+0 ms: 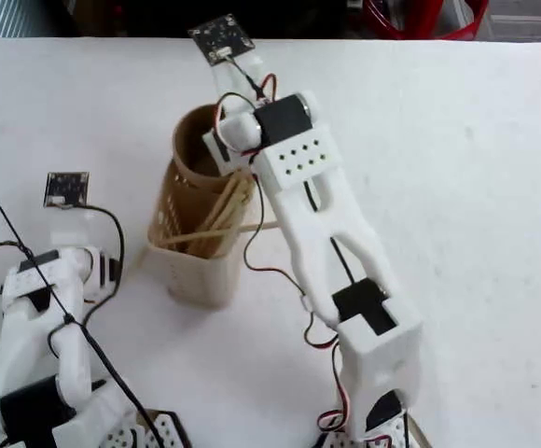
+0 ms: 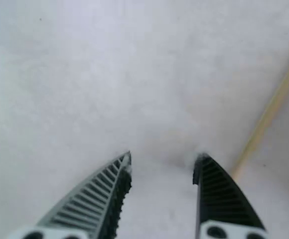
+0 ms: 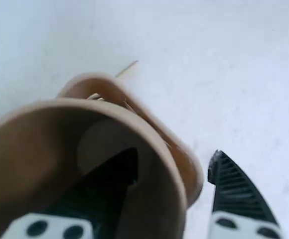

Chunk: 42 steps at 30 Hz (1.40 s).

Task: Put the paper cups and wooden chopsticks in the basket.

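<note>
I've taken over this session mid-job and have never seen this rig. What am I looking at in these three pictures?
Two white robot arms sit side by side at a white table. The high view looks down on both. The left arm is off to one side of the basket, and the right arm stretches over it. The other two pictures come from a camera on each wrist, looking along that arm's pincer. The basket holds chopsticks and brown cups. The right pincer straddles the wall of the top cup, one finger inside and one outside with a gap, so it looks open. The left pincer is open above the table, holding nothing.
</note>
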Available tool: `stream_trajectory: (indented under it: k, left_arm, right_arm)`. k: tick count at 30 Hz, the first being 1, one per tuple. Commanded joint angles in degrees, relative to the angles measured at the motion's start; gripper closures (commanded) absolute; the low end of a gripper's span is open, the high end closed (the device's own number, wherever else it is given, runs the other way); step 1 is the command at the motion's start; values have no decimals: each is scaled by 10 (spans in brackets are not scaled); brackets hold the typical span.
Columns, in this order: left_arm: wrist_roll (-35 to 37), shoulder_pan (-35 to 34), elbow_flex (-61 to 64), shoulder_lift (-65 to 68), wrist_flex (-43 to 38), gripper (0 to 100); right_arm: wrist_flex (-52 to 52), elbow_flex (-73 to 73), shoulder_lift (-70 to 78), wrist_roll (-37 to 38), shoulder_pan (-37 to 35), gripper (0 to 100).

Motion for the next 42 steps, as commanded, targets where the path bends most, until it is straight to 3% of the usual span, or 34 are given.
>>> stream_trajectory:
  k: [1,4,7,11,14,17,19,23,29,33,39,42]
  left_arm:
    - [-25,-7,-19,-4,11,786]
    - [-69,-7,-52,-4,13,786]
    - [-62,-7,-110,-4,37,788]
    - [-65,-26,-255,-4,163,786]
    - [-112,-38,-409,0,280,786]
    - [-157,-37,-550,3,412,786]
    - [-176,-36,-623,15,485,786]
    - [-198,-9,-680,105,560,785]
    - [-197,68,-677,269,563,749]
    - [-200,79,-631,296,491,746]
    - [-217,128,-450,296,338,745]
    - [-215,144,-418,296,309,745]
  right_arm:
    - [4,-16,-108,2,-8,774]
    - [4,-15,-187,5,-21,775]
    - [4,-11,-245,36,-32,775]
    - [42,-11,-304,46,-28,776]
    - [92,-10,-356,46,15,785]
    - [106,30,-420,46,79,884]
    - [105,103,-470,46,138,981]
    - [84,329,-566,107,241,956]
    - [-75,713,-713,183,350,977]
    - [-143,905,-792,216,389,977]
    - [-216,1032,-851,240,412,977]
    - [-217,1054,-863,241,424,977]
